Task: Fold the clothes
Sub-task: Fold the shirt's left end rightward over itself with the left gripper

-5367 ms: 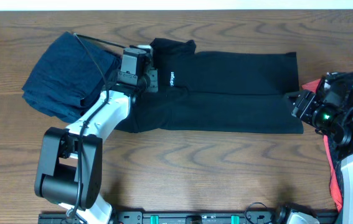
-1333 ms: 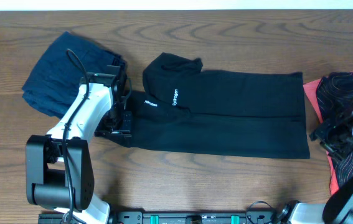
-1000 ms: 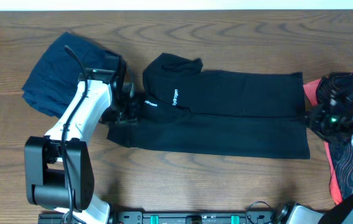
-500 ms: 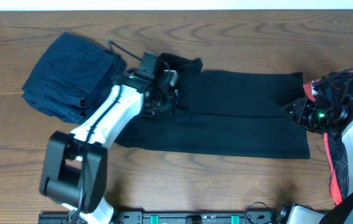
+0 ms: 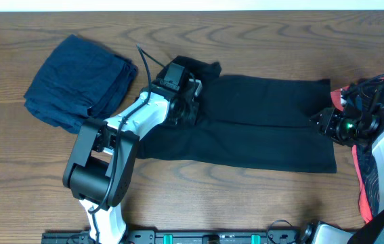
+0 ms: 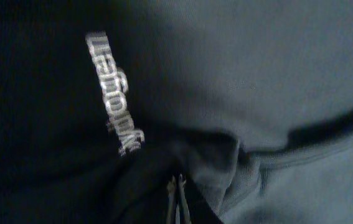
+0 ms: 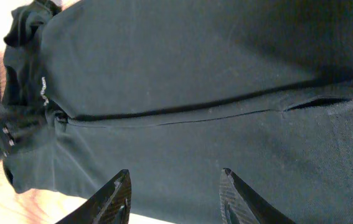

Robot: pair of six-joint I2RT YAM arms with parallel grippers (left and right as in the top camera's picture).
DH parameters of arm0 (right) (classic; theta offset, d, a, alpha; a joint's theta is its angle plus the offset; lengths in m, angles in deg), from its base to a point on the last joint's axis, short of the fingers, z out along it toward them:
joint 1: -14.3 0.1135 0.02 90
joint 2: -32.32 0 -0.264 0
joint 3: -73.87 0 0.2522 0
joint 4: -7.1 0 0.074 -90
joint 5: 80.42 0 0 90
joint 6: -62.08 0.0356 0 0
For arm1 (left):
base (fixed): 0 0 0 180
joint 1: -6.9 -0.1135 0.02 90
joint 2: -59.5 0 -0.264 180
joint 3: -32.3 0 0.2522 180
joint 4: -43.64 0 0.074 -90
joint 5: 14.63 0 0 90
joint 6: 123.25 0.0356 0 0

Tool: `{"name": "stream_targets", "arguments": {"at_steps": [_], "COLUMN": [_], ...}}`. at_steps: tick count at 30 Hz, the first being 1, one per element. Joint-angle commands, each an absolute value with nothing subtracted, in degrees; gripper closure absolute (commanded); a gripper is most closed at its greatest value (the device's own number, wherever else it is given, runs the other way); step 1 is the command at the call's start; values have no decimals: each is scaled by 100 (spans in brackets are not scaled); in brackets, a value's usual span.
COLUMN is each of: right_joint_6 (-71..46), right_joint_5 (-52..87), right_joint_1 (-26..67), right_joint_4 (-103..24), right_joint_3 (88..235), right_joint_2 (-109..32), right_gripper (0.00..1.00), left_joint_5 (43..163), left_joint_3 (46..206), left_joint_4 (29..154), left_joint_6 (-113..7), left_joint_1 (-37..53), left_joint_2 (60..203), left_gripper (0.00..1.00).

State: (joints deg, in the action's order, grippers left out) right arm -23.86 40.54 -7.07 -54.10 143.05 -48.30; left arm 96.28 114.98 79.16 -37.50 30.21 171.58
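My left claw [image 6: 177,196] is pinched shut on the soft black trousers beside their white logo [image 6: 114,93]. The trousers lie lengthwise across the brown wooden desk [image 5: 246,203]. My right claw [image 7: 175,186] stands apart over the hem [image 7: 350,143]. Next, I reckon: grip there, then fold crosswise.

White left arm [image 5: 129,122] with black joints and cable [image 5: 144,62].

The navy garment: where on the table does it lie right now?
Overhead, the navy garment lies bunched at the back left of the table, just left of the black trousers.
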Motion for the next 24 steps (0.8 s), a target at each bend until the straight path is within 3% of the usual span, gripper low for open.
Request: {"name": "stream_targets", "arguments": {"at_steps": [1,8,14,17,19,20,24], "right_joint_6": [-2323,-2325,-2325,-2325,-2327,-2327,-2325], "right_joint_5": [3997,3936,3938,3936,3932,3932,3934], "right_joint_1": [-707,-707,-707,-707,-707,-707,-704], "right_joint_4": [-5436,-5524,-5495,-5585,-5639,-5639,-5598], "right_joint_3": [14388,14388,14388,14388,14386,14386,14386], "right_joint_2": [-4771,-4771,-4771,-4771,-4771,-4771,-4771], "right_gripper": [56,55,55,55,52,51,48], "left_joint_5": [9398,9398,9400,9588,9597,9599,9741], "left_joint_3": [11660,11848,11885,11995,12008,12008,11979], "left_joint_4": [7752,8475,8025,8377,8753,8947,9564], "left_joint_6": [-3697,-3693,-3890,-3995,-3995,-3997,-3997], "left_joint_1": [3008,3008,3008,3008,3013,3013,3019], "left_joint_2": [17204,17024,16799,16771,16734,16727,16729], "left_gripper": [94,91,90,89,83,73,60]}}
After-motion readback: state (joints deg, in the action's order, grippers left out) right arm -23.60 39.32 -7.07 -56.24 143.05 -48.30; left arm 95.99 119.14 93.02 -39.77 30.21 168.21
